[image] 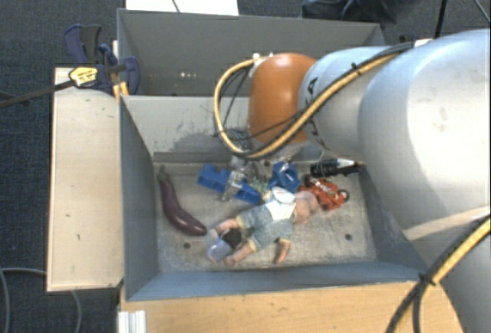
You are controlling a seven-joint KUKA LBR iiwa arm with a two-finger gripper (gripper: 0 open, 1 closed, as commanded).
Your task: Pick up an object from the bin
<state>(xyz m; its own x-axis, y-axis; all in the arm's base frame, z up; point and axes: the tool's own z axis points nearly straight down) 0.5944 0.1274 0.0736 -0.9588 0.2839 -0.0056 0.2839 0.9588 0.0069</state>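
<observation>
My gripper (245, 172) is down in the bin (140, 201), near the back of the floor. It's tucked under the orange cover (278, 97) and the looped cable (219, 105) — can't tell from here whether it's wide or closed, the wrist hides it.

Thing under the tip: a blue plastic toy (222, 181), blocky and lying flat, directly below and a little left of the tip. Contact or just above it — can't tell, so not calling it held. Its long axis runs across the bin. The left end sits slightly further back, and the right end goes in under the tip and points toward the doll (265, 225).

Another blue piece (285, 175) lies just right of the tip, close against it.

The doll lies flat on the camera side of the tip, just beside the blue toy. Its long axis is diagonal, with the white-topped upper body closest to the tip and up to the right. The legs point away to the left and toward the front wall.

A purple aubergine (178, 210) is well left of the tip and apart from the blue toy. Its long axis runs roughly back to front, thin stem end toward the back wall and fat end toward the doll's legs.

Right of the tip, past the second blue piece, is a red-and-black thing (328, 194), near the doll's upper end. A black pen-like piece (334, 167) sits just behind it, lying across the bin.
</observation>
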